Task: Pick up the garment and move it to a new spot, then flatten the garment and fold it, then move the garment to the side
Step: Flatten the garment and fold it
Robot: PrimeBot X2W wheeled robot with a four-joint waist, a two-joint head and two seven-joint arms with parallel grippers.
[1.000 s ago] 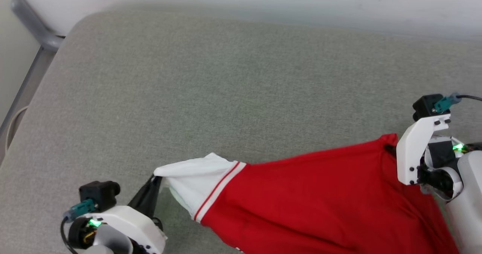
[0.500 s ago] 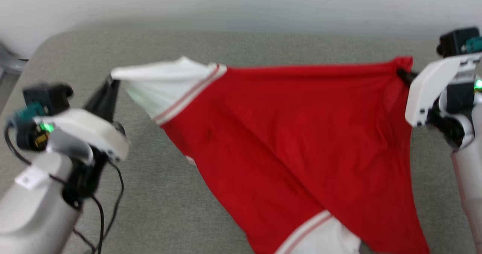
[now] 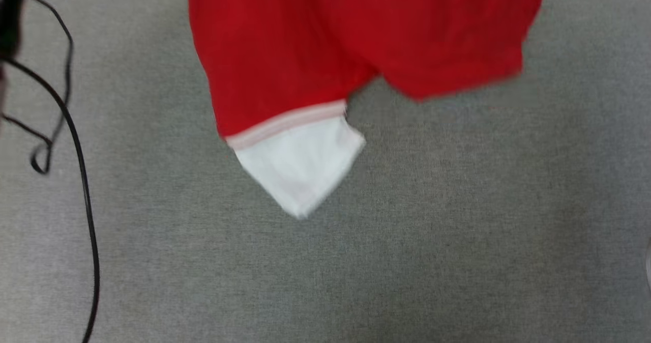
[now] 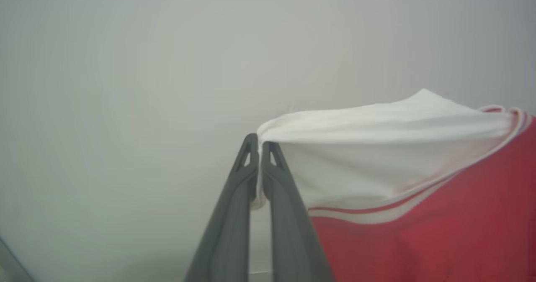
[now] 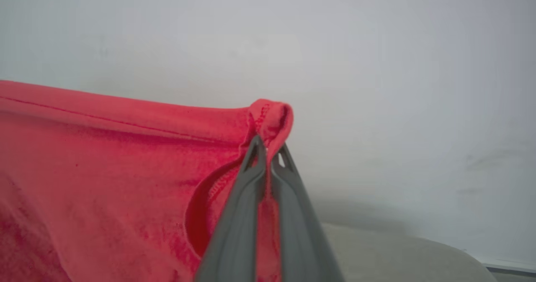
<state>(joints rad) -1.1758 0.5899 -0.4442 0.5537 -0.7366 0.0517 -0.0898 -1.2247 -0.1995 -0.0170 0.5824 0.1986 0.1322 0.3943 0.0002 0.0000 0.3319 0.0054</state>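
Note:
The garment (image 3: 315, 43), a red jersey, hangs from the top of the head view above the grey cushion (image 3: 457, 221), one white sleeve (image 3: 300, 165) with striped trim dangling lowest. In the left wrist view my left gripper (image 4: 259, 142) is shut on the edge of the other white sleeve (image 4: 377, 148), which stretches away to the right. In the right wrist view my right gripper (image 5: 268, 146) is shut on a bunched red hem corner (image 5: 270, 116) of the garment (image 5: 104, 169), which spreads out to the left. The chest print is hidden.
A black cable (image 3: 76, 144) loops down the left side of the head view over the cushion. A pale wall (image 4: 167, 64) stands behind both grippers. The cushion's rounded corner (image 5: 398, 252) lies below the right gripper.
Both grippers have lifted the garment off the cushion and out past the top of the head view. The camera has tilted down. The garment now hangs free, its lower sleeve dangling.

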